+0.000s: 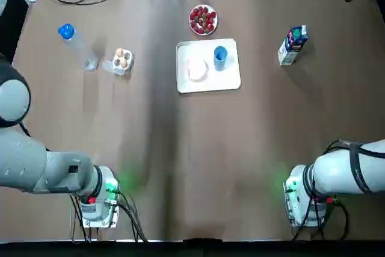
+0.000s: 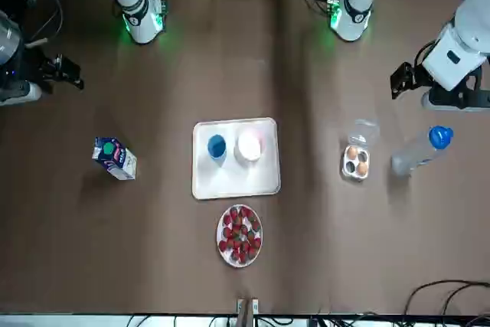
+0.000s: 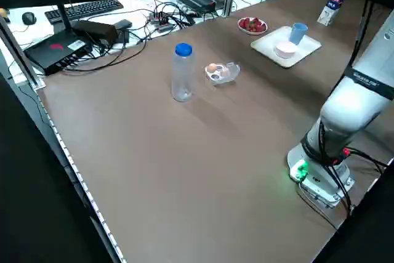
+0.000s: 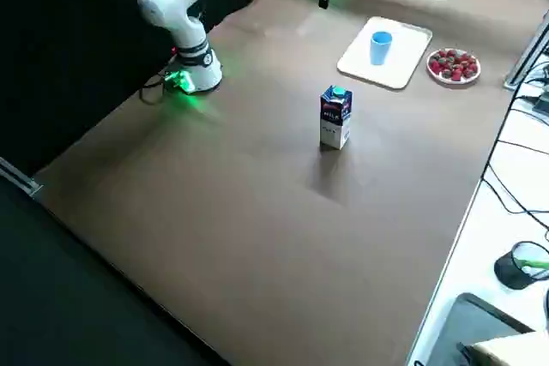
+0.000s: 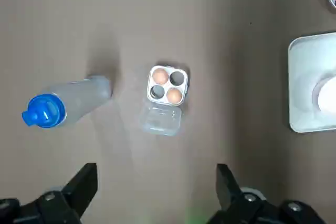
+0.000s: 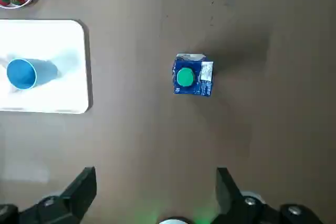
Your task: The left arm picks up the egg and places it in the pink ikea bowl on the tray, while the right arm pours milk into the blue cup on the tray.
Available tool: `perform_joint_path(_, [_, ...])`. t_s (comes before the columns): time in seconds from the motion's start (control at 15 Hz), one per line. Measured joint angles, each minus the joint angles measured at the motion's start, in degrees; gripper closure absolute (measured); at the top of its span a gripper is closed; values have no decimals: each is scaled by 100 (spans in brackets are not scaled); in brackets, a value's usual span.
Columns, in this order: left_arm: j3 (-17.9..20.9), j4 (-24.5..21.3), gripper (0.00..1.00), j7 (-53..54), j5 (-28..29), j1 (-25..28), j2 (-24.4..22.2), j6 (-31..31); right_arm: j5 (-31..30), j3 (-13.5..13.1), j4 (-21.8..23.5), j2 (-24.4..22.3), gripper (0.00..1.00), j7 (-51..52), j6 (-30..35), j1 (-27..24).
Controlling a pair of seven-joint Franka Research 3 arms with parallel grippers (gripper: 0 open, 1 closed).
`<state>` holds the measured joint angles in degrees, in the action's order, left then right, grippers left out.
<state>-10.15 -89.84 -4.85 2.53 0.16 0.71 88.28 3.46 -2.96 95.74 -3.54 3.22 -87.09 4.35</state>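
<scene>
Our left claw (image 5: 156, 171) is the closest thing we see. Its two fingers are spread wide with nothing between them. It hangs high over the table (image 1: 180, 148) and looks straight down, and we think that is so it can drop on the egg from above. Farthest to the left stands a tall clear bottle (image 1: 78, 49) with a blue cap. Just beside it sits a little clear egg box (image 1: 122, 59) with its lid flipped open, so the eggs are easy to reach. Two holes are filled and two are bare. The egg (image 5: 160, 76) we want is in there, not yet touched. The bottle is tall and close, so we would have to take care not to bump it. In the middle lies a white tray (image 1: 225, 79). The pink bowl (image 1: 197, 69) is on its left side, nearer the eggs. The blue cup (image 1: 220, 56) is on its right side, nearer the milk, which looks handy for each arm. The cup looks empty to us. Past the tray, on the far side, is a plate of strawberries (image 1: 203, 20), out of the way. Farther right the milk box (image 1: 293, 45) stands up alone with its green cap on top. Nothing sits between it and the cup. Our right claw (image 6: 156, 171) hangs high above it, fingers wide too, holding nothing.
</scene>
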Motion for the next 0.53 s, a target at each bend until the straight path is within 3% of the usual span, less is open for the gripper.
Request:
perform_joint_path(0.33, [-5, -61, 0, -2, 0, -16, 60, 0, 0, 0, 0, 0, 0, 0, 1, 0])
perform_joint_path(0.53, [-6, -149, 0, 26, 1, -15, 397, 134, 0, -1, 1, 0, 0, 0, 3, 0])
